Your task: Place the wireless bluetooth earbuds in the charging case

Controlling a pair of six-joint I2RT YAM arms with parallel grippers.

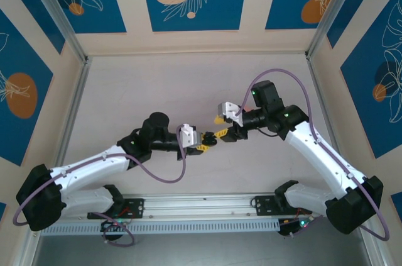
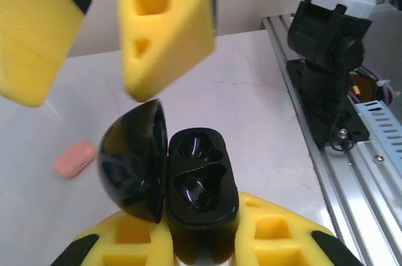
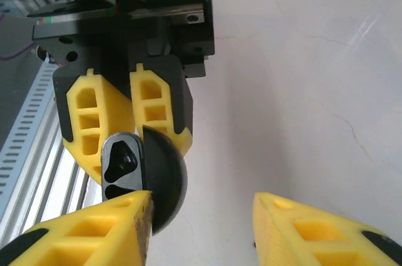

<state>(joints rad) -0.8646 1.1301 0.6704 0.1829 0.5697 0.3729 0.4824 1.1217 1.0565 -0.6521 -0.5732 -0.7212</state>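
We see the left claw squeezed tight on the bottom of the charging case, holding it up off the table, over the middle of the table and a bit closer to the near edge than to the far edge. From the left wrist, the charging case is black and shiny, and it is open: its round lid swings out to one side, and we can see two dark hollows in the bottom half. The yellow fingers of the left claw sit on both sides of the bottom half. The right claw meets the case from the other side. Its two yellow fingers stand apart with a wide gap between them, so this claw is open and holds nothing. From the right wrist we see one of its fingers right by the lid — we cannot tell if they touch. In that same view the left claw points toward us with the case at its tip. A small pink rounded thing lies flat on the table, away from both claws. A metal rail runs along the near edge of the table.
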